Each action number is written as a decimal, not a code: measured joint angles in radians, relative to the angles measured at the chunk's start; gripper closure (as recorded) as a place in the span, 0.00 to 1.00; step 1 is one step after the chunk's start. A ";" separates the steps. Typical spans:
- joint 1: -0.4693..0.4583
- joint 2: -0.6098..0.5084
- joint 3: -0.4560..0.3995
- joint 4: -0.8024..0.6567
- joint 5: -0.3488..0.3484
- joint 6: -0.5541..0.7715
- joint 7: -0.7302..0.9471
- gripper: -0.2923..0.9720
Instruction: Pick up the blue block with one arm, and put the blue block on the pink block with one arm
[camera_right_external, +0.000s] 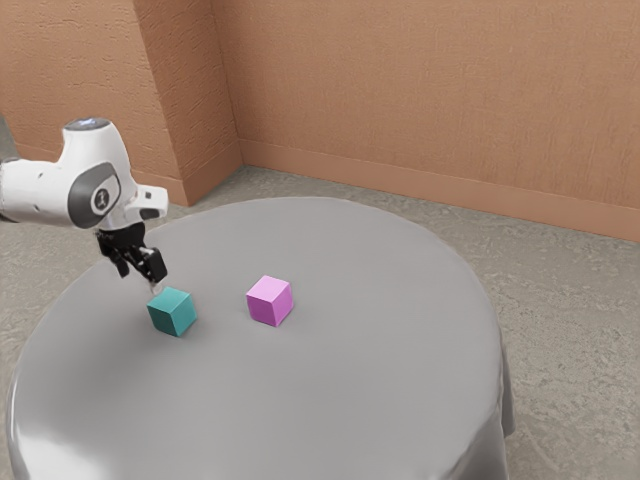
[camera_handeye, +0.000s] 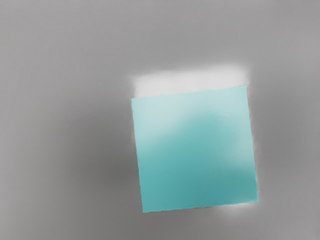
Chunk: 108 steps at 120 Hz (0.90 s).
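One blue block in wrist view, exterior adds pink block, hand.

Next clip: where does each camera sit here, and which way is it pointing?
Exterior view: raised beside the table, looking down across it toward the wall corner; the white arm and gripper enter from the exterior view's left.
Wrist view: on the hand, facing down onto the blue block.
Shared: the blue block and the table around it.
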 joint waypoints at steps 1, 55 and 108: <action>-0.001 0.001 0.000 0.000 -0.001 0.002 0.001 0.23; -0.033 0.092 0.003 0.000 -0.060 0.092 0.025 0.23; -0.033 0.187 0.003 0.042 -0.063 0.126 0.039 0.23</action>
